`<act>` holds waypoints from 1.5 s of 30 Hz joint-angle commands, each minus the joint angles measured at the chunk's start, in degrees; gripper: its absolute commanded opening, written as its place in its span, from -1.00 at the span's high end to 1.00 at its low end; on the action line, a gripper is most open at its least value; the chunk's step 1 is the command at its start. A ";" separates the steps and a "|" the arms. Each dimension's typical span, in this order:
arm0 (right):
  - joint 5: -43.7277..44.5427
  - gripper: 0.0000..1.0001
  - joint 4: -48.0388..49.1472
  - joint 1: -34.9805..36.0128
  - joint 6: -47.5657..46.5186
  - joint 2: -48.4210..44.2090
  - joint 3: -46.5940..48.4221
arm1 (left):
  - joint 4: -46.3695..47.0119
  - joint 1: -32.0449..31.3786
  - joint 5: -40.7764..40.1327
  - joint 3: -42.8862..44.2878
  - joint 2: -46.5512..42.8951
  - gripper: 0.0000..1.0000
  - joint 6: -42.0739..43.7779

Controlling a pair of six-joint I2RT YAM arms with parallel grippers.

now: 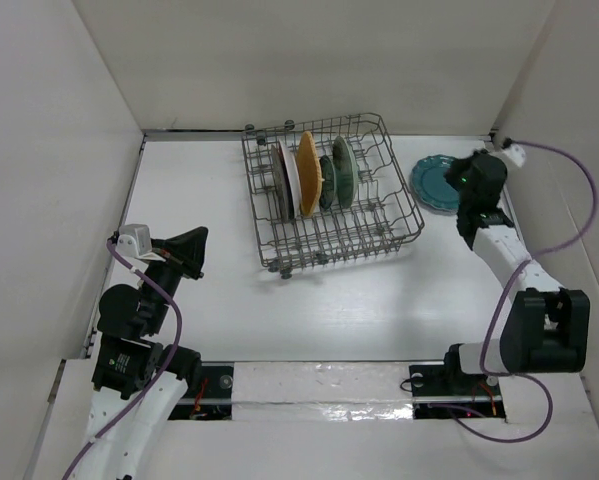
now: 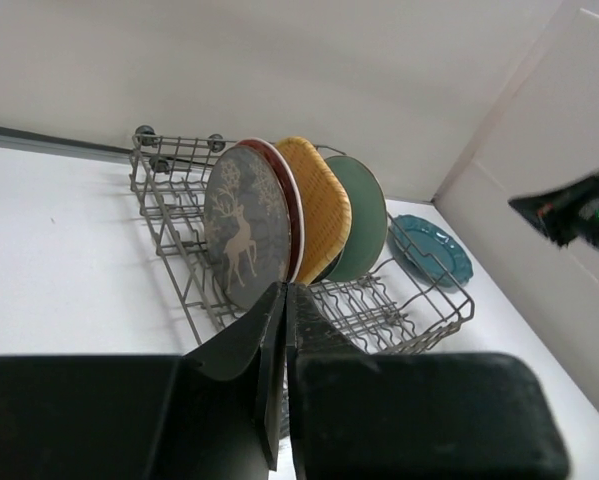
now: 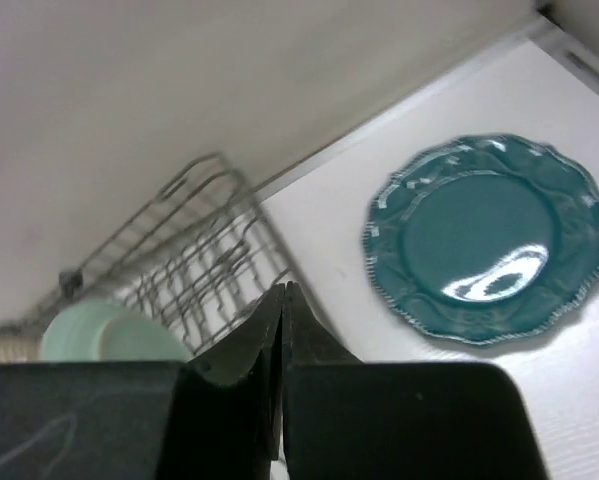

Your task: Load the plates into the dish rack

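Observation:
The dish rack (image 1: 384,236) stands at the back middle of the table, also in the left wrist view (image 2: 429,310). Standing in it are the grey-brown plate (image 2: 241,235), the red-and-teal floral plate (image 2: 293,205), the orange plate (image 1: 308,172), the small dark teal-rimmed plate (image 1: 326,184) and the pale mint green plate (image 1: 345,170). The dark teal scalloped plate (image 1: 434,186) lies flat on the table right of the rack, large in the right wrist view (image 3: 489,240). My right gripper (image 1: 459,178) hovers over its right edge, shut and empty (image 3: 284,290). My left gripper (image 1: 191,250) is shut and empty, left of the rack (image 2: 284,290).
White walls enclose the table; the right wall (image 1: 549,110) stands close behind the teal plate. A purple cable (image 1: 579,200) loops from the right wrist along that wall. The rack's right third (image 1: 379,200) holds no plates.

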 commanded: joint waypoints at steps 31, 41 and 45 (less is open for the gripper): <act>-28.52 0.96 35.05 -23.10 45.60 37.63 -7.42 | 1.50 0.32 -3.09 0.89 1.57 0.59 0.85; -18.96 1.00 38.17 -21.08 40.00 18.40 -14.29 | 1.59 0.32 -2.83 0.89 2.88 0.60 0.93; -7.91 1.00 33.50 -15.57 30.88 5.84 -13.15 | 1.68 0.32 -2.74 0.89 2.80 0.60 0.93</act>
